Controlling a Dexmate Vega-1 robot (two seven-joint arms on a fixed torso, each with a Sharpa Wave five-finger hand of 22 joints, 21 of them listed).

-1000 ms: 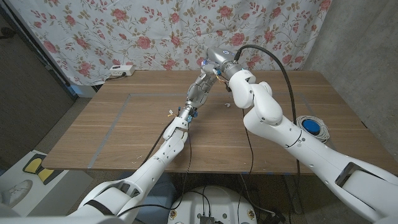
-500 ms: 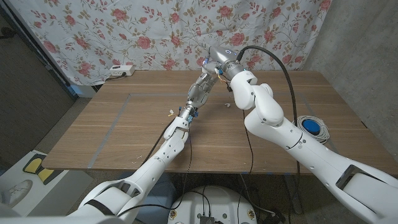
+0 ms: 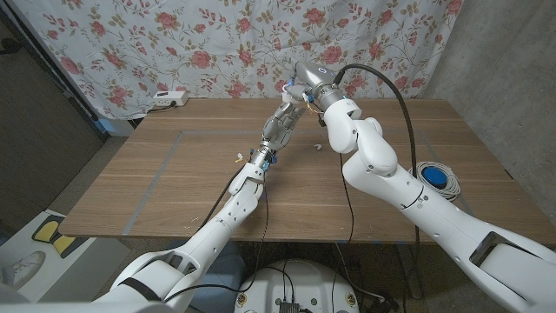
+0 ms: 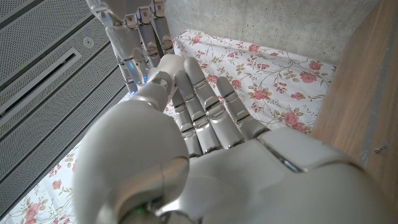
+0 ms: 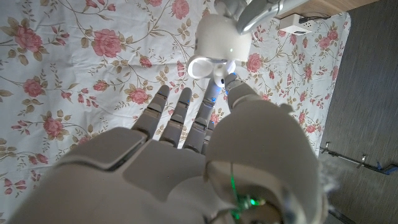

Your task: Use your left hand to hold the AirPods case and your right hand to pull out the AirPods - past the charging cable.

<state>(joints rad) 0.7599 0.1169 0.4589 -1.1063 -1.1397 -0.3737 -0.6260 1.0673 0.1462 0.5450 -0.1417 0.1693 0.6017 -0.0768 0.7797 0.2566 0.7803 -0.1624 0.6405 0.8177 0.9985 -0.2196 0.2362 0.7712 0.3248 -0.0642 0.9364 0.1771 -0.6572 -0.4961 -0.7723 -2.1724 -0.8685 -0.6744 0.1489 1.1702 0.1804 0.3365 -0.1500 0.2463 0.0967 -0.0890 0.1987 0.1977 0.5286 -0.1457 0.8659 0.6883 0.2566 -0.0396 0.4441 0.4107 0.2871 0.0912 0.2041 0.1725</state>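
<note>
Both hands meet in the air above the far middle of the table [image 3: 174, 183]. My left hand [image 3: 281, 123] is raised, and its fingers [image 5: 247, 14] grip the white AirPods case [image 5: 222, 34], whose lid [image 5: 200, 66] hangs open. A white AirPod [image 5: 219, 74] sticks out of the case's mouth. My right hand [image 3: 295, 88] reaches in from the far side; its thumb [image 5: 235, 87] and a fingertip pinch that AirPod. In the left wrist view the case shows between my left thumb and fingertips, with the right hand's fingers [image 4: 134, 34] just beyond.
A small white piece [image 3: 317, 148] lies on the table right of the hands, and another small bit [image 3: 236, 158] lies beside my left forearm. A white power strip [image 3: 169, 100] sits at the far left edge. A blue-and-white disc [image 3: 434, 176] on coiled cable lies on the table's right side.
My right wrist has drifted slightly to the right and up, away from my left hand. The left hand has held its place.
</note>
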